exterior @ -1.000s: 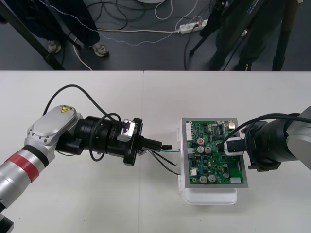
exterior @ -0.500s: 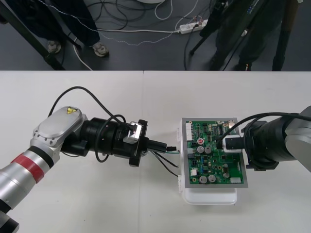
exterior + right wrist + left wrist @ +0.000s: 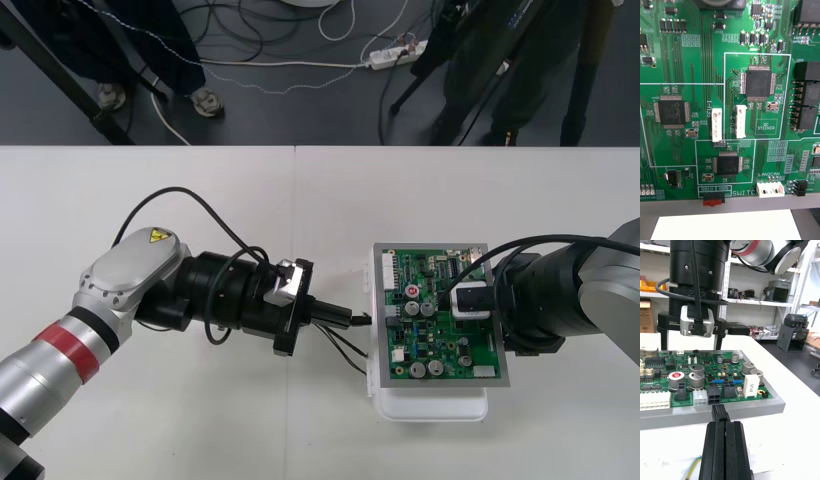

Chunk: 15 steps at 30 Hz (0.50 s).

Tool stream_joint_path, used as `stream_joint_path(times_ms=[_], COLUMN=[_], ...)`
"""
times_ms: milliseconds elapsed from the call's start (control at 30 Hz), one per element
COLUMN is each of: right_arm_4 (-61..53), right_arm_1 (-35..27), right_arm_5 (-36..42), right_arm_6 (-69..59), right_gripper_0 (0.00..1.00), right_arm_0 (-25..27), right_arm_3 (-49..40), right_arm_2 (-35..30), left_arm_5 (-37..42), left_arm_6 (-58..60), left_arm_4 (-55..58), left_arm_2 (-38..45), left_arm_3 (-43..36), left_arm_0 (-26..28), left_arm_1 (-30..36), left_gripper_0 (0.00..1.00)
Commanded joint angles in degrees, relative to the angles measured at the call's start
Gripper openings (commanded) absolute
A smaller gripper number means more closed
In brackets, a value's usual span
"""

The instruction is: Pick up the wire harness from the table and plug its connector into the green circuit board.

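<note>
Harness [image 3: 340, 339] pickup done, insertion pending. Counter [image 3: 300, 200] carries the green circuit board [image 3: 440, 350] on its white base [image 3: 430, 408], centre-right of frame. Left end effector [image 3: 345, 320] reaches in from lower left, clenched on the harness just behind the plug [image 3: 718, 411]. Loose wires [image 3: 692, 466] trail underneath. Right end effector [image 3: 692, 348] hangs over the board's right half, fingers spread, holding nothing. Plug sits at the board's left edge, lined up with a black header [image 3: 714, 393], not seated. Left to do, I'd say: final push in, then release.
</note>
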Motion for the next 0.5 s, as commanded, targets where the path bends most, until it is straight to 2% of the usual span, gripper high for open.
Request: stream_joint_path(times_ms=[33,500], right_arm_4=[-1.0,-1.18], right_arm_1=[0.91,0.83], right_arm_5=[0.89,0.98], right_arm_6=[-0.27,0.26], right_gripper_0=[1.0,1.0], right_arm_0=[-1.29,-1.29], right_arm_3=[-0.44,-0.44], right_arm_2=[0.89,0.89], left_arm_5=[2.45,4.12], left_arm_6=[4.5,4.85], left_arm_4=[0.05,-0.04], left_arm_2=[-1.16,-1.16], left_arm_3=[-1.78,-1.78], left_arm_0=[1.14,1.14], left_arm_1=[-2.14,-3.19], left_gripper_0=[0.0,0.0])
